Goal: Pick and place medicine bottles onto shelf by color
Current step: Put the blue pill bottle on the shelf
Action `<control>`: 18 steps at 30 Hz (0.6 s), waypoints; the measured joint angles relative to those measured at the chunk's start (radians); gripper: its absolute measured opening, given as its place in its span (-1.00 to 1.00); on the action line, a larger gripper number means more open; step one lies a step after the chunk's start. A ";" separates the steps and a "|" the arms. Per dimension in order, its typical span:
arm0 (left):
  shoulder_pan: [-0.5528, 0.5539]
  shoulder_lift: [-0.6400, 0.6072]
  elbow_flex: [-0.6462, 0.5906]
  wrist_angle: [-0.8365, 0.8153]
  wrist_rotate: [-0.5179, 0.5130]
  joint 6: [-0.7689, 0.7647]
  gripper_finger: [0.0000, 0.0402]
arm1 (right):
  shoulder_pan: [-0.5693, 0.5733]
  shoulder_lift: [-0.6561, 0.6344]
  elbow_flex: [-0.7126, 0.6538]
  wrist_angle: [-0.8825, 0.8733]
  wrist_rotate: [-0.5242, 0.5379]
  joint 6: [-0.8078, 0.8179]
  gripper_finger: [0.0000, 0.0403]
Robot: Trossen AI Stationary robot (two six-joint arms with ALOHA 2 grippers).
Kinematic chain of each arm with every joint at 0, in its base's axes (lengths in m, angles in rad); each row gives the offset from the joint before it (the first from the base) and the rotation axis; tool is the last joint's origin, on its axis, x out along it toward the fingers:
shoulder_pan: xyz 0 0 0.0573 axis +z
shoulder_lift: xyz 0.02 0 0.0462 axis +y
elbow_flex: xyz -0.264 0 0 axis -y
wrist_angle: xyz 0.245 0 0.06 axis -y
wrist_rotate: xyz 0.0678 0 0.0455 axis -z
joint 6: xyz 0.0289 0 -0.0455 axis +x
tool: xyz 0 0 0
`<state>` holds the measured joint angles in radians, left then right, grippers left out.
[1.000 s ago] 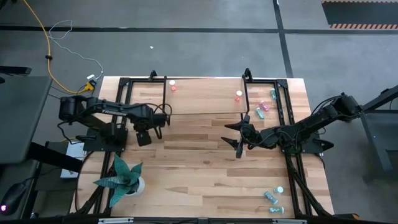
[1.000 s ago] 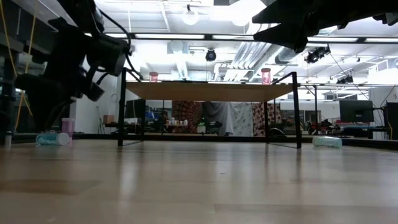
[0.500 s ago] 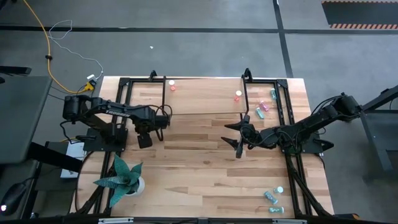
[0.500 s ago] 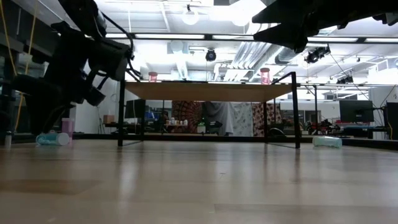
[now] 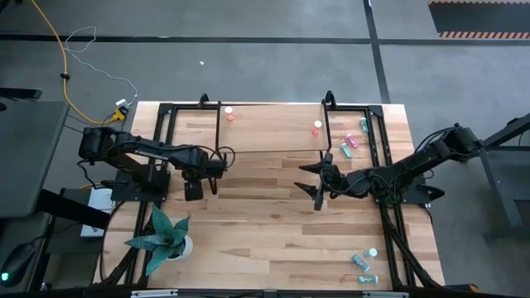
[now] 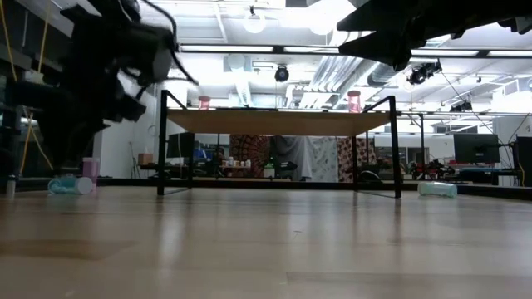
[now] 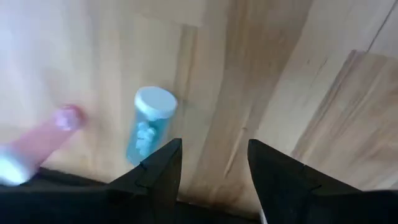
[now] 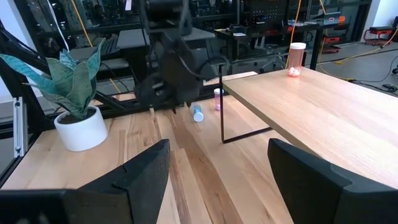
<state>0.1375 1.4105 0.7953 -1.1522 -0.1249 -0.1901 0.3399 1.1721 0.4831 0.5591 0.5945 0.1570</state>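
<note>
The teal medicine bottle (image 7: 148,126) is lying on the table just ahead of the left gripper (image 7: 212,163), whose fingers are spreading empty. A pink bottle (image 7: 38,142) is standing close beside it, so I'm guessing a sloppy descent knocks either one rolling. White cap, pale printed label.

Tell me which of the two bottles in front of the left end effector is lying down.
The teal bottle lies flat on the table. The pink bottle beside it stands upright, white cap up.
</note>
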 joint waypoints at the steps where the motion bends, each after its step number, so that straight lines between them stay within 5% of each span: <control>1: -0.015 -0.014 0.005 0.003 -0.026 -0.017 -0.14 | 0.000 0.000 0.000 0.000 0.000 0.000 0.30; 9: -0.150 -0.171 -0.070 0.228 -0.165 -0.184 -0.14 | 0.000 0.000 0.000 0.000 0.000 0.002 0.30; 18: -0.289 -0.247 -0.224 0.206 -0.378 -0.734 -0.14 | 0.000 0.000 0.000 -0.001 0.000 0.000 0.30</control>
<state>-0.1513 1.1636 0.5716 -0.9464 -0.5028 -0.9246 0.3401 1.1725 0.4831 0.5579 0.5945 0.1570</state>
